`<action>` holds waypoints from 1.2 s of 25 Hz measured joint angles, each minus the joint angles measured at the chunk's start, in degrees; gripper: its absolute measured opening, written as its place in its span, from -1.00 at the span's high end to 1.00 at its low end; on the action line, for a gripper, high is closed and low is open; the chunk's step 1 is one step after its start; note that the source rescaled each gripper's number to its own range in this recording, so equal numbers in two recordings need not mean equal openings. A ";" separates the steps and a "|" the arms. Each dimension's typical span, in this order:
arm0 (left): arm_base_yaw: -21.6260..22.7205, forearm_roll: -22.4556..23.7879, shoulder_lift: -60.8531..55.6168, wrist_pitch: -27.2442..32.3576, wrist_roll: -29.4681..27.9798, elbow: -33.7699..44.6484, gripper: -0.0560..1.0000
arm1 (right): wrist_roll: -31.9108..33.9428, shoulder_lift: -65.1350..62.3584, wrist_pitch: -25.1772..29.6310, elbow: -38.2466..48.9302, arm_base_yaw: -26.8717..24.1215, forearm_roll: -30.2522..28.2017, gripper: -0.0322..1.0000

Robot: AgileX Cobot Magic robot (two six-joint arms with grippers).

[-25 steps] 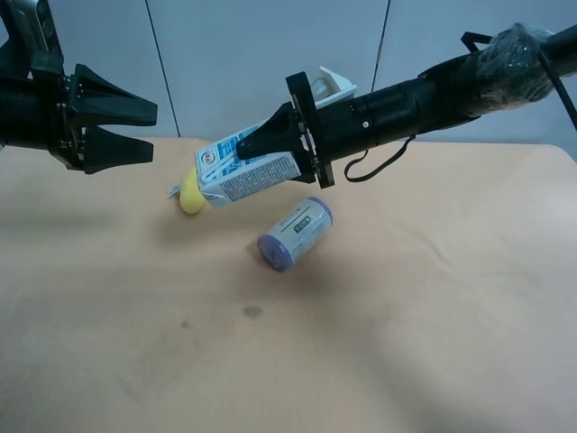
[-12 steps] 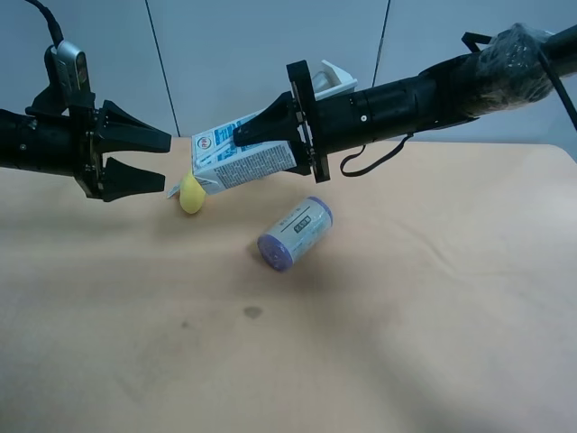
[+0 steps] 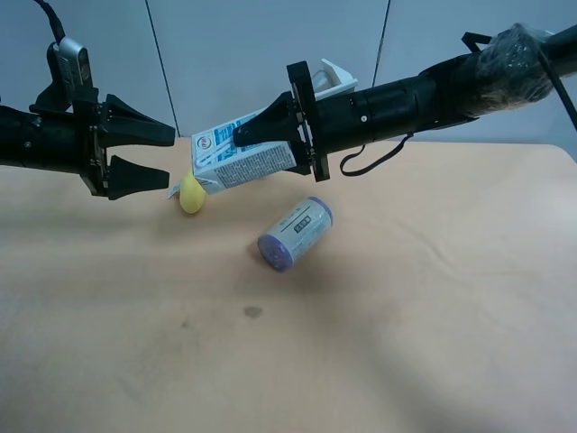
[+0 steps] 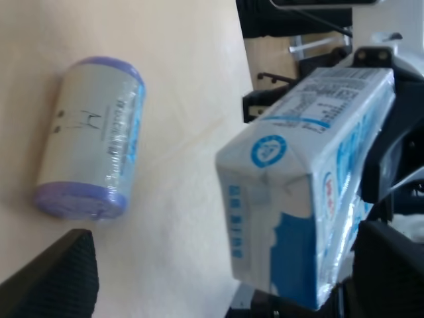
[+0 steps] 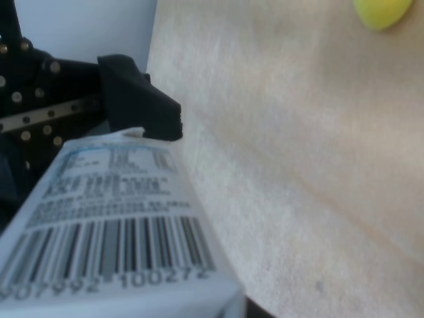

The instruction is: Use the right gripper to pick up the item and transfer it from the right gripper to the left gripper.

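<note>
A blue-and-white milk carton [image 3: 243, 161] is held in the air, tilted, by my right gripper [image 3: 248, 149], the arm at the exterior high view's right. The gripper is shut on the carton's rear half. The carton fills the lower left of the right wrist view [image 5: 112, 225], with one black finger [image 5: 142, 106] along its edge. My left gripper [image 3: 169, 160] is open and empty, a short gap to the left of the carton's flat end, jaws facing it. In the left wrist view the carton [image 4: 311, 179] lies ahead, between the spread fingers [image 4: 53, 278].
A purple-ended cylinder [image 3: 296, 234] lies on its side on the tan table [image 3: 406, 343], below the carton; it also shows in the left wrist view [image 4: 89, 139]. A small yellow fruit-like object [image 3: 191, 194] sits on the table under the gap between the grippers.
My left gripper has moved right, toward the carton, and stays open. My right gripper has lifted the carton slightly.
</note>
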 joint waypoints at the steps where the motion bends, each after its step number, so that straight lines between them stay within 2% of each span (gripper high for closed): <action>1: -1.13 -0.60 0.05 0.00 0.00 0.00 -0.81 | -0.08 0.00 0.00 0.00 0.00 0.15 0.94; 5: -5.60 -2.50 0.05 0.05 0.63 0.00 -0.94 | -0.24 0.00 0.00 0.00 0.00 0.22 0.94; 9: -7.79 -3.44 0.07 0.05 0.84 0.00 -0.98 | -0.28 0.00 0.00 0.00 0.00 0.27 0.94; 16: -8.05 -6.46 0.07 0.05 0.91 0.00 -0.99 | -0.28 0.00 0.00 0.00 0.00 0.27 0.94; 25: -8.05 -6.53 0.07 0.05 1.03 0.00 -1.00 | -0.30 0.00 0.00 0.00 0.00 4.27 0.94; 30: -8.05 -6.53 0.07 0.05 1.03 0.00 -0.97 | -0.66 0.00 -0.05 0.00 0.06 4.63 0.94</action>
